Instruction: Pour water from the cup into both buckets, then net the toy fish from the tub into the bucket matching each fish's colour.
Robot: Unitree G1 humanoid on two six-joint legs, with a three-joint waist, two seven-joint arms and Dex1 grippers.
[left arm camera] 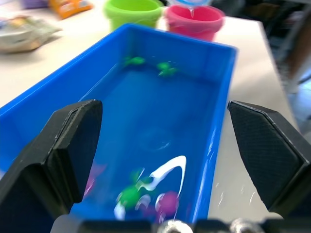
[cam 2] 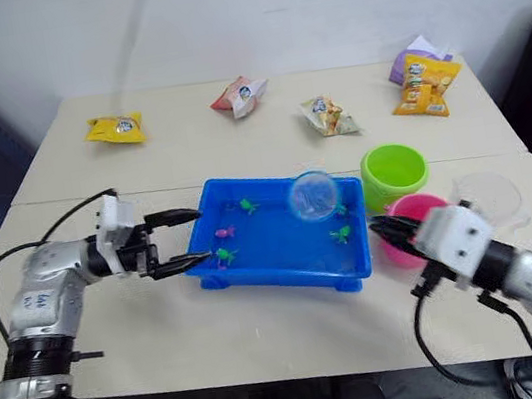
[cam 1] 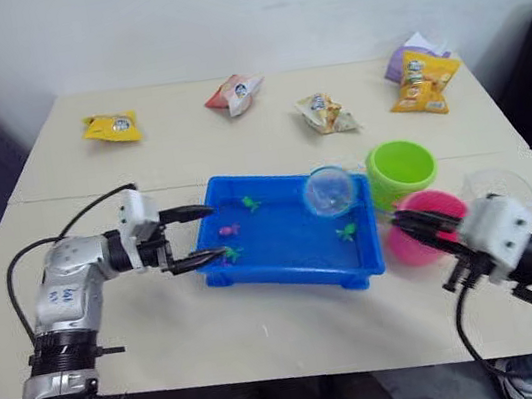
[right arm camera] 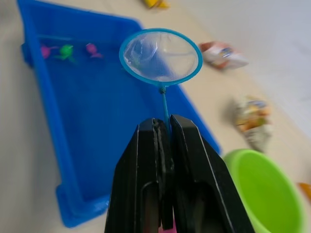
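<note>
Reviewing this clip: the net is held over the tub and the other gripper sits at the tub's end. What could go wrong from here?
The right gripper pinches the net only by its thin stick, so the hoop may twist or slip when dipped. The left gripper, open around the end of the tub, could nudge it and spill water. The pink bucket and green bucket stand very close together, so a fish may drop into the wrong one.

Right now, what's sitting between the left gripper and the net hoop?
In the left eye view, tub water with a pink fish and green fish lies between the open left gripper and the net.

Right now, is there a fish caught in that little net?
No, the net held by the right hand hangs empty above the blue tub.
</note>
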